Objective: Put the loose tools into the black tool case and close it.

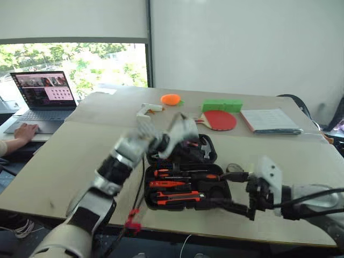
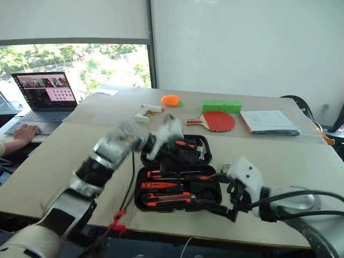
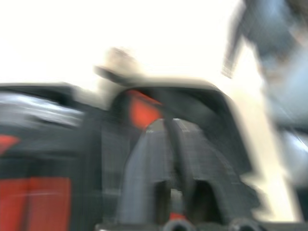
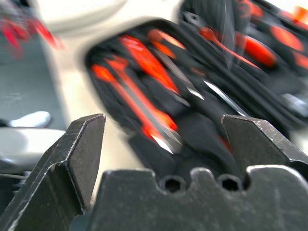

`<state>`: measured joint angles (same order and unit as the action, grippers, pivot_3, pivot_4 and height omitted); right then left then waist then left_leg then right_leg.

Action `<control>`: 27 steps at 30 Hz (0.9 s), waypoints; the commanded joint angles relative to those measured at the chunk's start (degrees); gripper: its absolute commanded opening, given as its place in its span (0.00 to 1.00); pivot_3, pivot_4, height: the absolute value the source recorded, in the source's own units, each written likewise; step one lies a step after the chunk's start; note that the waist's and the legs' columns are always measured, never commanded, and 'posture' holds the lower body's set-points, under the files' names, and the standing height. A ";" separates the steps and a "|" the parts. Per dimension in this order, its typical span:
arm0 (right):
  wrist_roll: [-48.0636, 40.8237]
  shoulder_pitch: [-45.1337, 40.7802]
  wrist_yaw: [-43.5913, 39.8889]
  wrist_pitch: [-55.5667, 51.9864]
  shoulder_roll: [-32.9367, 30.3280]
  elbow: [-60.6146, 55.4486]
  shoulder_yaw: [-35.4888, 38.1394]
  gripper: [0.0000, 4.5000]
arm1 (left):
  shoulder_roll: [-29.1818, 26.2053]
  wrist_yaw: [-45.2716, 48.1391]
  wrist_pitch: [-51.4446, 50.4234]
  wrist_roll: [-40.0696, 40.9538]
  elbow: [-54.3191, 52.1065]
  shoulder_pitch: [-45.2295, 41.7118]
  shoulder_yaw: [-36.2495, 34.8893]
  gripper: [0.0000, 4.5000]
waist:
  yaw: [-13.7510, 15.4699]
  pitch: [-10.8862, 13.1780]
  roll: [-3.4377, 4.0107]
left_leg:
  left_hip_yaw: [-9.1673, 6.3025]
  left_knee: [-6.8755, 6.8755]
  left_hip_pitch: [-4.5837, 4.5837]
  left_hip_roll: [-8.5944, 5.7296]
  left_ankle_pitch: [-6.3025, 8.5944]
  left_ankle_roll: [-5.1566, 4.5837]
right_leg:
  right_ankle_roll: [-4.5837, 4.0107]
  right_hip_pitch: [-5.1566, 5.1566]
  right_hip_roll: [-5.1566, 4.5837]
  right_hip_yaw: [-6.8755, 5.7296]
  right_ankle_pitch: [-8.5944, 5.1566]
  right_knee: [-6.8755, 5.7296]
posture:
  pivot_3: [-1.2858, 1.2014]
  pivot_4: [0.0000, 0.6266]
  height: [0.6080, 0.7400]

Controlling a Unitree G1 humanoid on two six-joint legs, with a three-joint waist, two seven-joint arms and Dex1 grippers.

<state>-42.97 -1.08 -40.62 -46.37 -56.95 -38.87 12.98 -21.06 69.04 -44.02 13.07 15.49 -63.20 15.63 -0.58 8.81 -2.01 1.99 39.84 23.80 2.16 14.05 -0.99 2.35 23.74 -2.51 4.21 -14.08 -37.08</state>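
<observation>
Case (image 1: 185,180) lies open at table centre, tools (image 1: 177,185) seated in its tray. Judged rigid, light, slick plastic; lid best taken at its far rim. Right gripper (image 1: 236,191), fingers spread wide, sits at the tray's 3 o'clock. Left gripper (image 1: 180,131) hovers over the lid at 12 o'clock; its finger state cannot be told.

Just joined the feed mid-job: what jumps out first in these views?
The open black tool case near the table's front edge, with orange-handled tools in its slots. The left gripper hangs blurred over the case's far half, while the right gripper, fingers wide apart, sits at the case's right edge. Behind lie a red table-tennis paddle and a white glue gun.
</observation>
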 commanded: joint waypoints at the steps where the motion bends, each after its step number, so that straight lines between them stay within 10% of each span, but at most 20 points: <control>1: 5.42 -3.69 -4.91 4.73 -3.28 9.14 0.03 1.00 | -3.08 3.24 1.91 4.15 3.91 -2.69 -6.24 0.47 | -0.28 -0.01 0.02 | -0.02 -0.07 -0.02 0.00 0.00 0.00 | -0.03 0.02 0.00 -0.01 -0.03 -0.02 | 0.52 0.24 0.97; 8: 18.04 -16.76 -15.78 15.17 -5.56 29.55 -12.14 1.00 | -19.44 19.14 9.97 6.89 -3.97 4.48 -7.51 0.99 | -0.94 0.08 0.15 | 0.07 -0.13 0.31 0.00 0.00 0.00 | -0.06 0.51 0.00 0.08 -0.03 -0.09 | 0.52 0.24 0.97; 17: 33.54 -29.16 -24.26 31.41 -0.63 51.50 -24.53 1.00 | -30.26 19.08 9.89 9.57 -20.30 15.91 -11.47 1.00 | 0.49 0.23 0.26 | 0.10 0.08 0.43 -0.01 -0.01 0.02 | 0.02 0.49 -0.12 -0.04 -0.01 -0.06 | 0.52 0.24 0.97; 27: 40.75 -32.43 -27.05 37.93 5.17 61.05 -28.06 0.24 | -30.54 14.95 9.70 9.82 -22.30 16.44 -11.23 1.00 | -0.15 0.25 0.29 | 0.11 0.05 0.42 0.01 -0.01 0.03 | 0.01 0.53 -0.08 -0.03 0.00 -0.12 | 0.52 0.24 0.97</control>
<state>-4.04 -32.69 -67.85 -10.37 -52.13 20.49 -15.10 -50.79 84.48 -34.33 22.11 -5.33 -46.03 5.49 -0.74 9.06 -1.72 2.10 39.89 24.20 2.17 14.04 -0.96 2.36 24.24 -2.60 4.18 -14.08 -37.20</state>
